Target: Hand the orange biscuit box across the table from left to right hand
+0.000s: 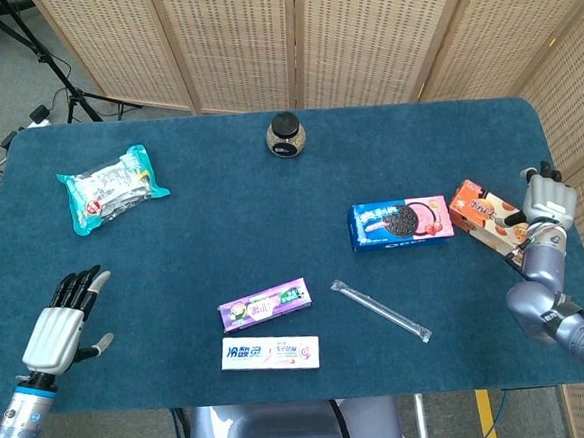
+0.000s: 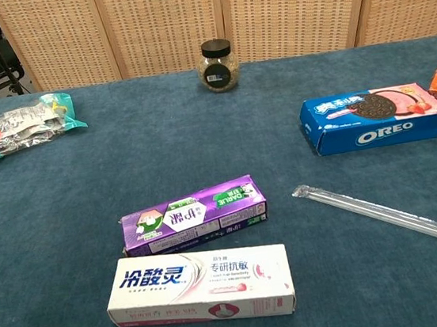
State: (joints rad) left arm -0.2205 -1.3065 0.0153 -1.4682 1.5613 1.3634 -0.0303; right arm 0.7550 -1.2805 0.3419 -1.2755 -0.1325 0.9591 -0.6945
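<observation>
The orange biscuit box (image 1: 484,217) sits at the tabletop's (image 1: 231,213) right edge, beside the open right hand (image 1: 545,202), touching the Oreo box (image 1: 401,222); it could shove that box further left or slip tilted; the left hand (image 1: 61,326) waits near-left, fingers (image 1: 79,287) spread, empty.

I see an orange biscuit box (image 1: 485,215) beside my open grey right robot hand (image 1: 548,199), a blue Oreo box (image 1: 399,221) beside it, on the teal desk (image 1: 223,234).

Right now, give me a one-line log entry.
right hand: open, beside orange box | box: against Oreo box | left hand: open, idle
</observation>
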